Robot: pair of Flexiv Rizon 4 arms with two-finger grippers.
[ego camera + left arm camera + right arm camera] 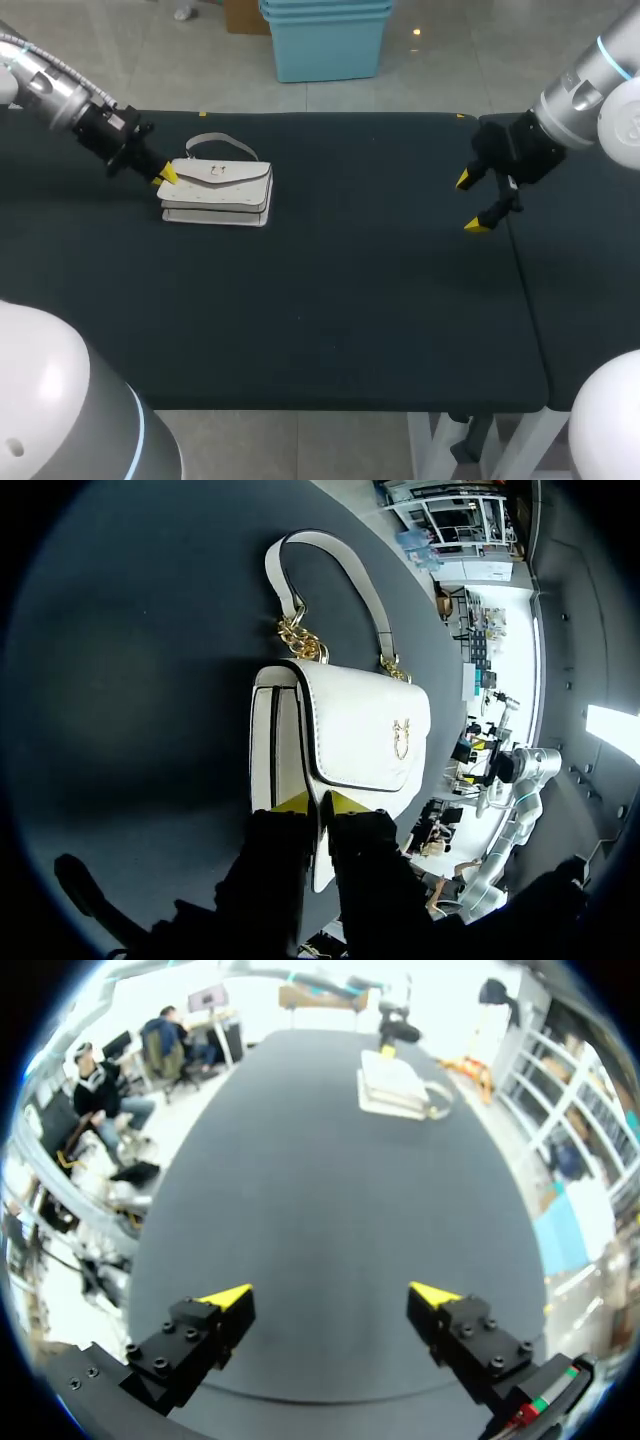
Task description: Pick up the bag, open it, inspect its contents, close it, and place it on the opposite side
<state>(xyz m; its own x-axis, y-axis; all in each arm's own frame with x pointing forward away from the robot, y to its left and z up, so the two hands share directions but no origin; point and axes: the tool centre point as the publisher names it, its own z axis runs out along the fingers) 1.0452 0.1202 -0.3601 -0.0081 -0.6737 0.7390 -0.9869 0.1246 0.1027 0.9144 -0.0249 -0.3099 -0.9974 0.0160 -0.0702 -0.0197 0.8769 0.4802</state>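
A white flap bag [220, 190] with a gold clasp and a chain-hung handle [222, 142] lies on the dark table at the far left. My left gripper [167, 175] sits at the bag's left end. In the left wrist view its yellow tips [318, 802] stand close together, with the edge of the bag's [350, 730] body pinched between them. The handle [340, 570] lies flat ahead of the gripper. My right gripper [470, 203] hangs open over the table's right side, far from the bag [392, 1085], and its fingers [330, 1300] hold nothing.
The dark table [350, 300] stretches between the two arms. A seam [515, 260] runs front to back near the right gripper, where a second dark tabletop joins it.
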